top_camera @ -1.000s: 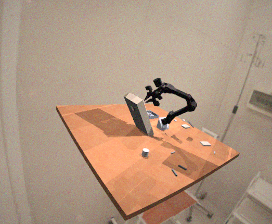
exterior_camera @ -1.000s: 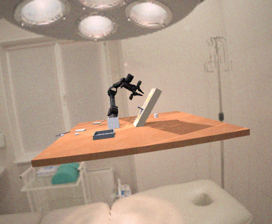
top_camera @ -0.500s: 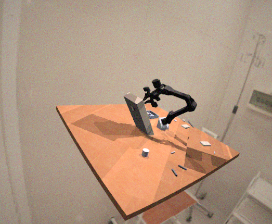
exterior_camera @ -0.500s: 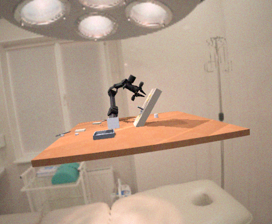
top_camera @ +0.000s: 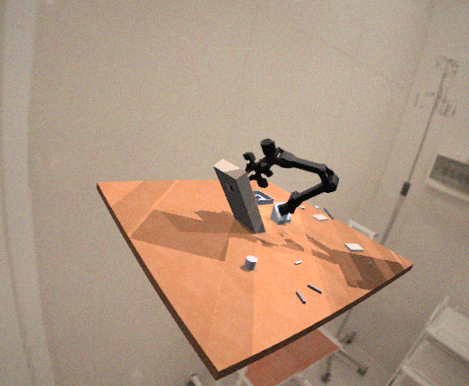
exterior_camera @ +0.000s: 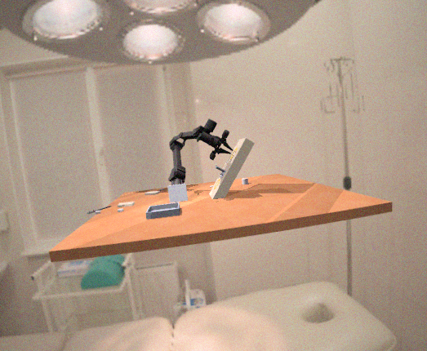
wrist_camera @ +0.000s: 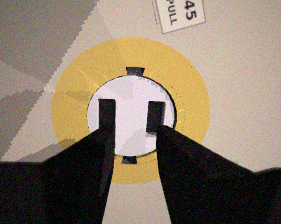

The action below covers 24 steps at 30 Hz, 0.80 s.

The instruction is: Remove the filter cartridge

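Observation:
The round white cartridge (wrist_camera: 132, 90) sits in the tilted service panel (top_camera: 242, 197) (exterior_camera: 237, 169) (wrist_camera: 236, 110), inside a yellow ring (wrist_camera: 66, 107). Its face shows two dark slots, a left slot (wrist_camera: 107, 110) and a right slot (wrist_camera: 155, 114). My gripper (top_camera: 247, 176) (exterior_camera: 231, 152) (wrist_camera: 136, 133) is partly open with nothing between its fingers. The fingertips are at the panel's upper face, overlapping the lower ends of the slots in the wrist view; whether they are inside the slots I cannot tell. The blue-grey tray (top_camera: 264, 202) (exterior_camera: 163, 212) is on the table beside the robot's base.
A dark lever (exterior_camera: 220, 168) sticks out of the panel face below the gripper. A printed label (wrist_camera: 183, 15) is on the panel near the ring. A grey-white cylinder (top_camera: 250, 263) (exterior_camera: 245, 180) stands behind the panel. Several small pale blocks and dark rods lie about the table.

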Motion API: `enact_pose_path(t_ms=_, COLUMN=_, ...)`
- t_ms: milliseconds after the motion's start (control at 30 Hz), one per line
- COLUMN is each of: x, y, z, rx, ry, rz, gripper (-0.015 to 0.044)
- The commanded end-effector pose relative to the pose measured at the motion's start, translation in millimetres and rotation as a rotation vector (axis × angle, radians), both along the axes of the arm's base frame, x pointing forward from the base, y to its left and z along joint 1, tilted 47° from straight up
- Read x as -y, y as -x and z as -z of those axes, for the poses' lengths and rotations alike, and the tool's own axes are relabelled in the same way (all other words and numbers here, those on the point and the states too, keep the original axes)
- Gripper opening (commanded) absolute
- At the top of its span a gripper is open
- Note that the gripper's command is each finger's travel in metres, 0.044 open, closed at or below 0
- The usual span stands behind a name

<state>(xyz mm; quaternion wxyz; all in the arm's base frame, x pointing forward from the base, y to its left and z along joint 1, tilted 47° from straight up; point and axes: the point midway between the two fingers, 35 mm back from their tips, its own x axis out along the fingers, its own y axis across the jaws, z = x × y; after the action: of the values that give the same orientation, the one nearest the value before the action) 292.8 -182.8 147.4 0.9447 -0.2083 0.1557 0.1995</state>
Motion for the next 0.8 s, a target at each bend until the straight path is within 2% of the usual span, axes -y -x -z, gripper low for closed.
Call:
enact_pose_path(t_ms=0, x=-3.8, y=-6.2, z=3.2, rx=-0.001, ry=-0.006, rz=0.003, gripper=0.0093)
enact_pose_path(t_ms=767, x=-4.5, y=-8.3, z=3.8, rx=0.001, ry=-0.006, rz=0.003, gripper=0.0093)
